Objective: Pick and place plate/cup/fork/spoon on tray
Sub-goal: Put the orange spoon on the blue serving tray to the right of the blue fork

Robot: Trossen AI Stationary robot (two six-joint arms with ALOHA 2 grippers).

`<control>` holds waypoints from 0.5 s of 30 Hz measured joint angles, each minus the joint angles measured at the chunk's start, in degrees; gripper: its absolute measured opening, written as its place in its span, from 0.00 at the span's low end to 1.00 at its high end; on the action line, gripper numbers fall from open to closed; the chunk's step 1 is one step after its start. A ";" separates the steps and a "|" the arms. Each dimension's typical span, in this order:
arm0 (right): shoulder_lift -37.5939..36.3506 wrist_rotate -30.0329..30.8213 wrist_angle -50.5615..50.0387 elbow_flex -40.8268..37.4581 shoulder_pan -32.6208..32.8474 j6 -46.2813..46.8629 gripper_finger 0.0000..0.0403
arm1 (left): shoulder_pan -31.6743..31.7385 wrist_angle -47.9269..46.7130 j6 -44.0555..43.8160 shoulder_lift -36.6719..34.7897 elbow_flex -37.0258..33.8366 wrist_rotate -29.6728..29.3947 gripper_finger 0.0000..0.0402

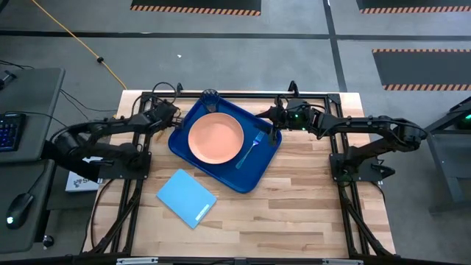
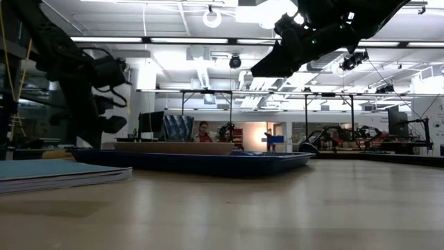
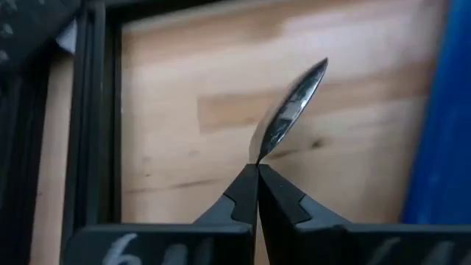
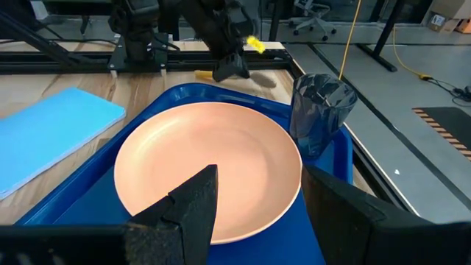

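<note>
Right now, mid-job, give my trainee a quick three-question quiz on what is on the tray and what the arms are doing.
1. True or false: the plate lies on the tray.
2. Which utensil lies on the tray beside the plate? A) fork B) knife C) ladle
3. What is the left gripper holding, and is that thing on the tray?

Key
1. True. The cup stands on the tray too, at a corner by the plate.
2. A, the fork.
3. The spoon, pinched in shut fingers above the bare table, off the tray. The right gripper is open above the tray.
</note>
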 joint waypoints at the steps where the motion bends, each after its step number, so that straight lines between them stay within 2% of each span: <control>1: 0.00 -0.02 0.00 0.00 0.02 0.20 0.47 | -0.24 -0.09 -0.02 -1.37 0.02 -0.10 0.00; 15: 0.00 0.00 0.00 0.00 0.02 0.58 0.47 | -6.72 -3.18 0.66 -20.07 0.08 0.27 0.00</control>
